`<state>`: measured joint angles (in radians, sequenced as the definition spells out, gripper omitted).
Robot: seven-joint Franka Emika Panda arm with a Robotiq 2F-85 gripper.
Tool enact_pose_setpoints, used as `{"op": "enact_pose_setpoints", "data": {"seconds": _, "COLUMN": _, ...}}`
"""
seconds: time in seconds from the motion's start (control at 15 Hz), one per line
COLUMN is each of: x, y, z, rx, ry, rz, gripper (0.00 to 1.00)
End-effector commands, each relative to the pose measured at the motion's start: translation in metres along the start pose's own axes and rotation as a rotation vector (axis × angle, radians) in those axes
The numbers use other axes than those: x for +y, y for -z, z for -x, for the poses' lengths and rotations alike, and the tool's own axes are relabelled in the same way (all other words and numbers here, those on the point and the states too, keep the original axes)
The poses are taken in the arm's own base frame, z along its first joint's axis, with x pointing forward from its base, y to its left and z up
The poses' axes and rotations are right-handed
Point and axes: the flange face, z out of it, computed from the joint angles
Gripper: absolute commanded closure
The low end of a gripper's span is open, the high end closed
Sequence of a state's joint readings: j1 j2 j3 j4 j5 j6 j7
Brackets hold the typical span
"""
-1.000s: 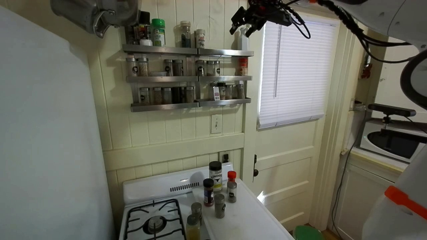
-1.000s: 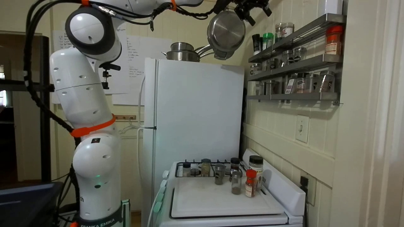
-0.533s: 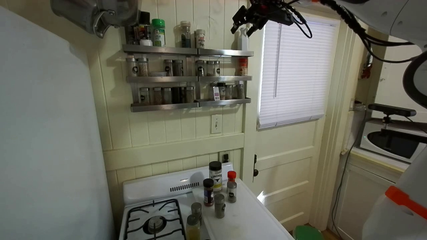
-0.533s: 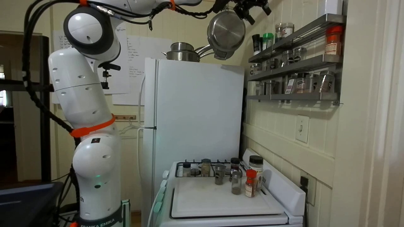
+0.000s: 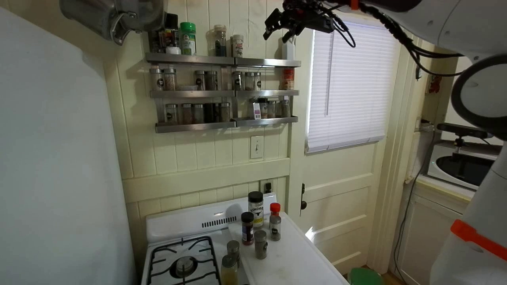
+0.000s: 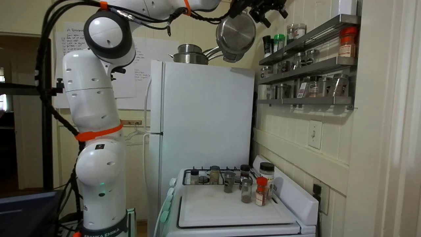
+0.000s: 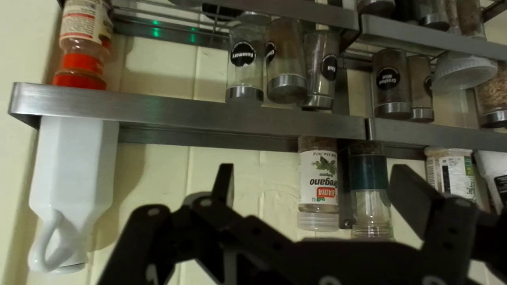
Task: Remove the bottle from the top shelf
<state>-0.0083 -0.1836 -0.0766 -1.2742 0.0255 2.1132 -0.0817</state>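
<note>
- The gripper (image 5: pixel 275 38), matte black and angular, holds its two fingers spread well apart near the top shelf (image 5: pixel 273 63), a narrow silver metal tier with a flat, brushed rail (the wrist view shows it upside down).
- The white bottle (image 7: pixel 75 166) stands upright on that shelf, at the end beside the door (image 5: pixel 340 170): smooth and glossy, flat-sided, with sloping shoulders and a rounded loop handle; the fingers are apart from it.
- Farther along the same tier are the oregano jar (image 7: pixel 318 182), cylindrical with a printed label and translucent cap, and a clear jar (image 7: pixel 372 209), dark toward its base; both show beyond the gap between the fingers.
- The lower tiers (image 5: pixel 267 93) carry small glass jars (image 7: pixel 245 73) with metal lids.
- The yellow wall (image 5: pixel 198 148) has vertical grooves.
- On the glossy white stove (image 6: pixel 227 210) stand upright spice jars (image 6: pixel 246 192).
</note>
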Motion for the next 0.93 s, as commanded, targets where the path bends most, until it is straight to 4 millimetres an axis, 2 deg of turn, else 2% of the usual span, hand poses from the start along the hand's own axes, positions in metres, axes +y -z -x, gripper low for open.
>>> {"op": "enact_pose_setpoints", "data": {"seconds": 0.0, "x": -0.015, "y": -0.038, "z": -0.025, "rx": 0.047, "ry": -0.027, "rz": 0.006, "gripper": 0.0}}
{"op": "enact_pose_setpoints", "data": {"seconds": 0.4, "x": -0.034, "y": -0.089, "z": -0.047, "rx": 0.145, "ry": -0.044, "rz": 0.015, "gripper": 0.0}}
{"op": "enact_pose_setpoints", "data": {"seconds": 0.87, "x": -0.043, "y": -0.12, "z": -0.057, "rx": 0.196, "ry": -0.049, "rz": 0.022, "gripper": 0.0}}
